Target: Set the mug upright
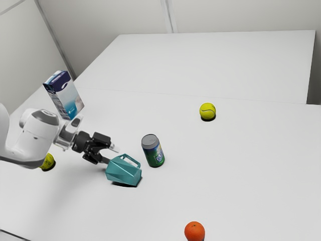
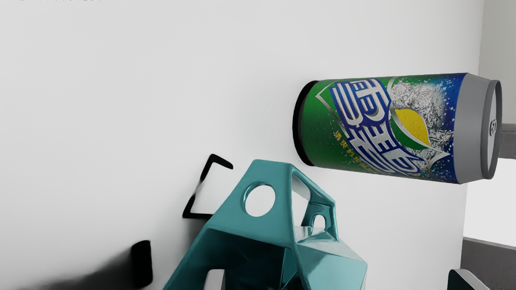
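The mug (image 1: 123, 173) lies on its side on the tabletop (image 1: 241, 160), near the can (image 1: 153, 150), its mouth toward the tool (image 1: 111, 155). The tool is open, one finger seemingly within the mouth, the other outside, apart from the wall. I judge the mug light and stiff, its smooth faces slippery; better to pinch the wall by the rim than the thin handle.

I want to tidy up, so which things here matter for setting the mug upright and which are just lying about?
Part of the job:
teal mug, lying on its side
gripper, open at the mug

Just lying about:
drink can
carton
orange
tennis ball beyond the can
tennis ball near the arm
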### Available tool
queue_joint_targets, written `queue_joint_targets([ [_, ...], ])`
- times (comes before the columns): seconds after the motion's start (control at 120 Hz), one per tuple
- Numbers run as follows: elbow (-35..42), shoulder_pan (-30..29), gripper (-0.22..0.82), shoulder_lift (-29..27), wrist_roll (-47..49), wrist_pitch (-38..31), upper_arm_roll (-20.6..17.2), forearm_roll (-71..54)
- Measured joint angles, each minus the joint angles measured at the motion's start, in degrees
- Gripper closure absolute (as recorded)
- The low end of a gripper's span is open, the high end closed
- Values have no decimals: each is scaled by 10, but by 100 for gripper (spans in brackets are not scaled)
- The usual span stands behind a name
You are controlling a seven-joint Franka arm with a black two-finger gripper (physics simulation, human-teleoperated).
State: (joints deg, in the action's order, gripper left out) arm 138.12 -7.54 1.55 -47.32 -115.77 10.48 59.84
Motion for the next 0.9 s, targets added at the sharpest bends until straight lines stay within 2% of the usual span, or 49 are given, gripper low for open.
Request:
queue_joint_targets([
  [0.233,20,-6,0,4,-40,-13,-27,18],
  [0.367,31,12,1,5,-56,-23,-35,28],
  [0.433,32,20,11,3,-63,-26,-35,31],
  [0.558,33,20,41,0,-74,-29,-35,33],
  [0.625,36,15,52,-3,-79,-29,-36,34],
  [0.9,40,9,71,-36,-95,-26,-34,35],
])
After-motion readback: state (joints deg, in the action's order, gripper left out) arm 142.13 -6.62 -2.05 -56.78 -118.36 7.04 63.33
